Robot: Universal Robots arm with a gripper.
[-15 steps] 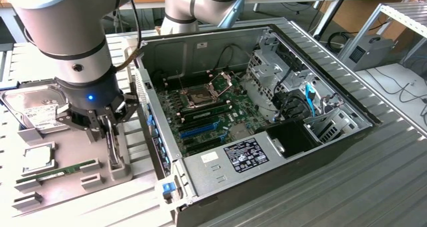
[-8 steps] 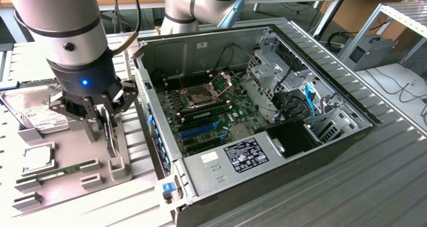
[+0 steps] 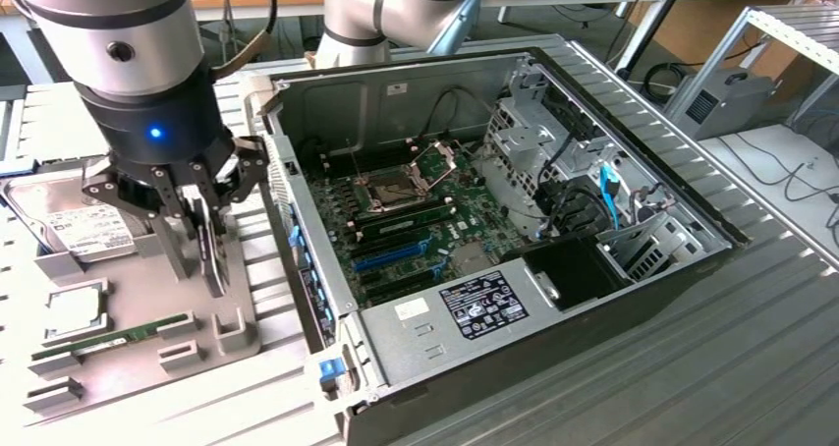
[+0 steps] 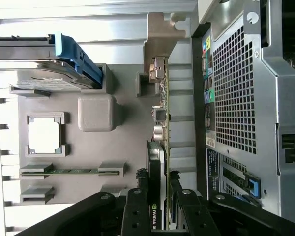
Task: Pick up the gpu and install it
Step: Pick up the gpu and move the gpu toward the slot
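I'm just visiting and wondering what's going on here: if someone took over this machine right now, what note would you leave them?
Gripper: fingers are opening at both faces of the gpu.
The gpu stands on edge over the grey parts tray, beside the open computer case. Whether it has cleared its tray slot is unclear.
Done: gripper brought to the card.
Left: the gpu is not yet in the case, and the motherboard slots hold no such card.

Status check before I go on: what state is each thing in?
Gripper: opening at gpu.
Gpu: upright on edge, at the tray.
Case: lying flat, side open.
CPU socket: cover raised.
RAM stick: on edge in tray slot.
Hard drive: on edge in tray.
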